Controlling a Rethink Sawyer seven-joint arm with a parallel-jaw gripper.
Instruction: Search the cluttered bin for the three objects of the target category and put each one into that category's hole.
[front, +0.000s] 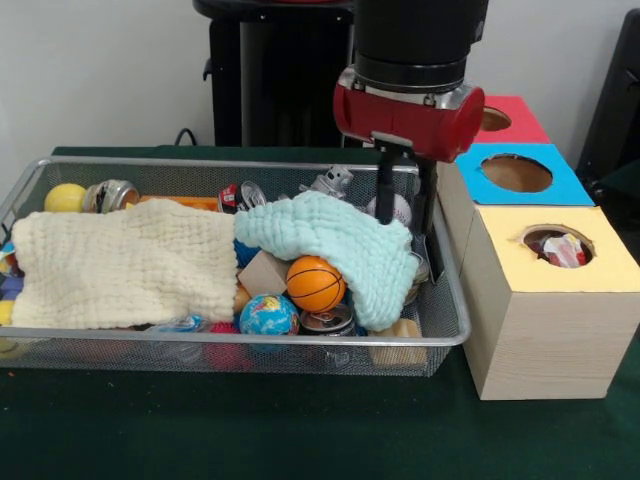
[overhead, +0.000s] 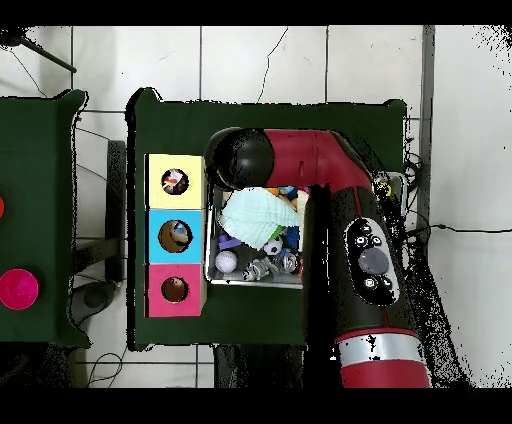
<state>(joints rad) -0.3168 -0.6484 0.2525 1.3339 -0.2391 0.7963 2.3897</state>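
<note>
Hovering at the wire bin's (front: 452, 330) right end, tool (front: 406, 215) spread open and empty, well clear of a white ball (front: 399, 208) beside the mint cloth (front: 330, 240).

Dark green tabletop (front: 300, 430) carrying a bin and a box.
A wire mesh bin (front: 60, 352) sits on the left; just beside it, on the right, stands a wooden three-hole box (front: 545, 335) topped yellow, blue and red.
</note>
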